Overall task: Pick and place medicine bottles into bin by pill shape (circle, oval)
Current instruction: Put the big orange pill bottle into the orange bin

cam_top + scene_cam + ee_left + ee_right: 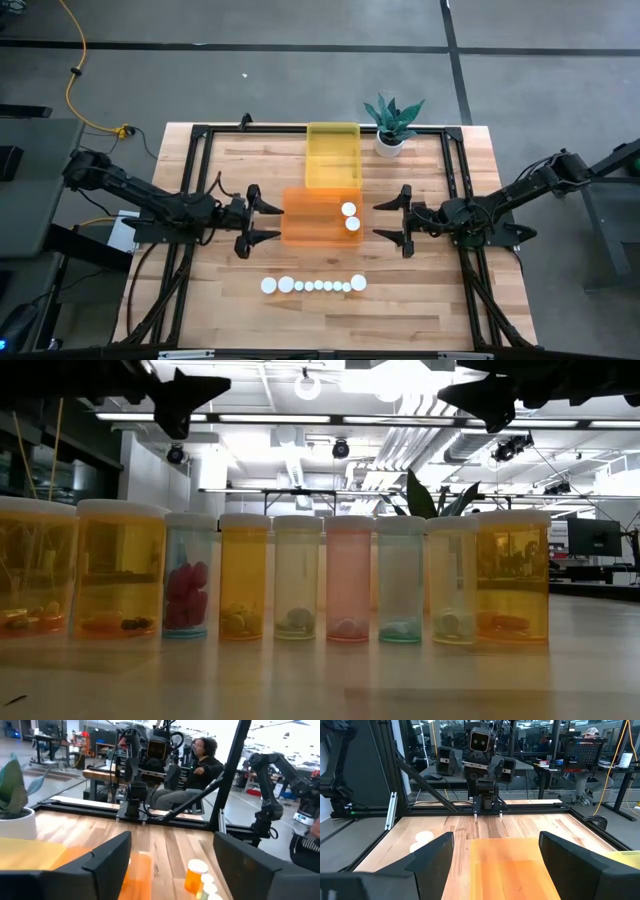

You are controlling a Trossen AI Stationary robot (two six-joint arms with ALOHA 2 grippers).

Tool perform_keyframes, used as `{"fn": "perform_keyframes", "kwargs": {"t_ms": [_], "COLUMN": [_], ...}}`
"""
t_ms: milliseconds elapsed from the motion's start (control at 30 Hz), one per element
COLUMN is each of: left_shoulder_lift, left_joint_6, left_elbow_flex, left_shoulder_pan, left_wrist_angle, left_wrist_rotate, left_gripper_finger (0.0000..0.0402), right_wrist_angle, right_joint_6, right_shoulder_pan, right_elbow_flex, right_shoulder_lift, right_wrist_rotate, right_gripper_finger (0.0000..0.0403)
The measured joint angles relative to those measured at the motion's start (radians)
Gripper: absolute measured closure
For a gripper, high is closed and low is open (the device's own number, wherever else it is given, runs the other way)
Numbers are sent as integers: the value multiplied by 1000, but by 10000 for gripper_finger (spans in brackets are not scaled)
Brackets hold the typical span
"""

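While nothing is gripped yet, note the medicine bottles [314, 285]: a tight row of nine at the near edge of the wooden table [470, 170], caps white, bodies translucent plastic in amber, blue, pale green and pink. Judged from the few pills lying in each, they are light and will tip or skid easily; walls look smooth and stiff, so you can pinch firmly without crushing. Take each by the cylindrical body just under the cap, approaching from above, since neighbours touch or nearly touch.

Mid-table, the left gripper [262, 222] and right gripper [390, 218] hover either side of the orange bin [310, 222], both spread wide, both empty. Two bottles [350, 216] already stand in that bin's right end. Bin walls are thin, glossy, translucent.

Beyond, the yellow bin [332, 152] abuts the orange one; it looks empty. A potted plant [391, 125] sits beside it at the far edge.
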Motion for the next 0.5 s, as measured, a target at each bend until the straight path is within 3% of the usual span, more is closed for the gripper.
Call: {"fn": "perform_keyframes", "kwargs": {"t_ms": [233,500], "left_shoulder_lift": [107,238], "left_joint_6": [1,60], "left_elbow_flex": [84,249], "left_shoulder_pan": [-25,-84], "left_wrist_angle": [-28,-159], "left_wrist_rotate": [53,72], "left_gripper_finger": [87,82], "right_wrist_angle": [-4,-5], "right_joint_6": [0,3], "right_shoulder_pan": [0,0], "right_elbow_flex": [0,0], "right_shoulder_lift": [0,0], "right_wrist_rotate": [0,0], "right_gripper_finger": [116,116]}}
